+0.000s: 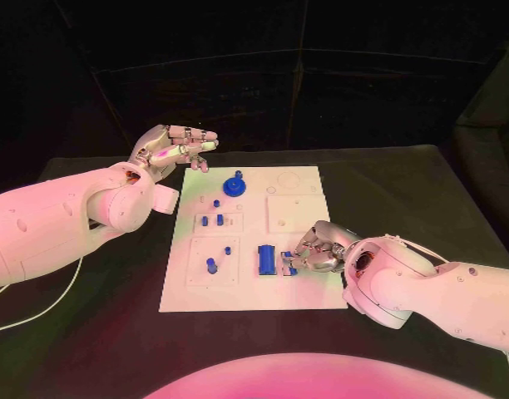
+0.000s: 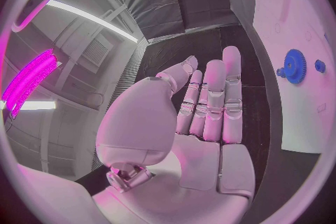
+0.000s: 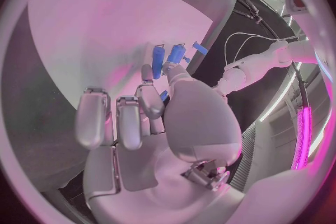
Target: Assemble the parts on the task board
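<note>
Right robot hand (image 1: 308, 251) seating a small blue part (image 1: 289, 269) on the board (image 1: 303, 291)

Its fingertips pinch the part just beside the blue block (image 1: 264, 259); it should press straight down. Left robot hand (image 1: 175, 147) hovers empty, fingers together, beyond the gear (image 1: 234, 185).

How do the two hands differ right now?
The left hand is raised off the far-left corner of the task board, fingers together and holding nothing; the right hand is down on the board's near half. Its fingertips touch a small blue part beside the blue block. The right hand is silver, the left mostly white.
</note>
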Controlling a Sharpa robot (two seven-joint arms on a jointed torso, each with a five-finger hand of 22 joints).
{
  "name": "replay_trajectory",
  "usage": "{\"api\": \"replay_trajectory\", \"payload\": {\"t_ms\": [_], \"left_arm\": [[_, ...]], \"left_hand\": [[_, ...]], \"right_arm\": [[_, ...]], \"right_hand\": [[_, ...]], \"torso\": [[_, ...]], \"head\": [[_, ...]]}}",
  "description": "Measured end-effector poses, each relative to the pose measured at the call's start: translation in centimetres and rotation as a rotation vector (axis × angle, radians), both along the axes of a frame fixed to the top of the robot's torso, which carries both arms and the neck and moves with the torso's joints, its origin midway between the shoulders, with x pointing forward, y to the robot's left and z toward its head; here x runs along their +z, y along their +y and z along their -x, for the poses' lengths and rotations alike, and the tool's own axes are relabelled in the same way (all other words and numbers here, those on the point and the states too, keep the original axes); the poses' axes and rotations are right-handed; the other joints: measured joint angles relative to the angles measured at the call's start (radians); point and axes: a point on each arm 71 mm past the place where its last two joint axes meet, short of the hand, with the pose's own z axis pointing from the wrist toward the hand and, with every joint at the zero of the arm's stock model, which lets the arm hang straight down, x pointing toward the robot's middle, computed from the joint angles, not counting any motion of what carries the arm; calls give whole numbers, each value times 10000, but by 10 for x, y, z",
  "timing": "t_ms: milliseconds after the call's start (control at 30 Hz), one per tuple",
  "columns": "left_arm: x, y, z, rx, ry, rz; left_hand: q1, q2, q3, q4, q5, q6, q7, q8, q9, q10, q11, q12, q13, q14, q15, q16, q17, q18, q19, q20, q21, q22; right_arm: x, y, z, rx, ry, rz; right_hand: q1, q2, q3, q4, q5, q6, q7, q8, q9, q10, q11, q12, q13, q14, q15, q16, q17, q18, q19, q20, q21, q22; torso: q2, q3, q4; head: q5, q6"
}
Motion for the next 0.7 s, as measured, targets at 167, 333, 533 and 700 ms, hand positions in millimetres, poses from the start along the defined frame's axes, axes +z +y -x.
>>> {"api": "replay_trajectory", "payload": {"t_ms": [167, 333, 533, 700], "left_arm": [[0, 0, 0, -1, 4, -1], [0, 0, 0, -6, 7, -1], [0, 0, 0, -7, 11, -2], [0, 0, 0, -10, 16, -3]], "left_hand": [[0, 0, 0, 0, 0, 0, 0, 0, 0, 0, 0, 0, 0, 0, 0, 0, 0, 0, 0, 0, 0, 0], [0, 0, 0, 0, 0, 0, 0, 0, 0, 0, 0, 0, 0, 0, 0, 0, 0, 0, 0, 0, 0, 0], [0, 0, 0, 0, 0, 0, 0, 0, 0, 0, 0, 0, 0, 0, 0, 0, 0, 0, 0, 0, 0, 0], [0, 0, 0, 0, 0, 0, 0, 0, 0, 0, 0, 0, 0, 0, 0, 0, 1, 0, 0, 0, 0, 1]], "right_arm": [[-1, 3, -1, -7, 1, 82], [-2, 5, -3, -4, 10, 201], [-4, 7, -4, 17, 40, 349], [-4, 8, -5, 26, 20, 440]], "right_hand": [[0, 0, 0, 0, 0, 10, -10, 38, 18, 11, 12, 65, 63, 1, 0, 0, -1, 0, 0, 0, 0, -1], [0, 0, 0, -1, 0, 47, -46, 65, 35, 11, 13, 75, 71, -4, -5, 0, -1, 0, 0, 0, 0, -1], [-1, 2, -28, 27, 0, 50, -44, 66, 67, 11, 13, 76, 70, -34, -34, 0, -2, 1, 22, -23, 0, 9], [-302, -37, -217, 215, -412, 133, -67, 116, 144, 48, -24, 76, 70, -35, -34, 0, -2, 0, 36, -37, 0, 18]], "torso": [[-4, 2, -2], [-6, 2, -9], [-9, 2, -16], [-9, 2, -17]], "head": [[14, 0], [25, -3], [35, -18], [35, -18]]}}
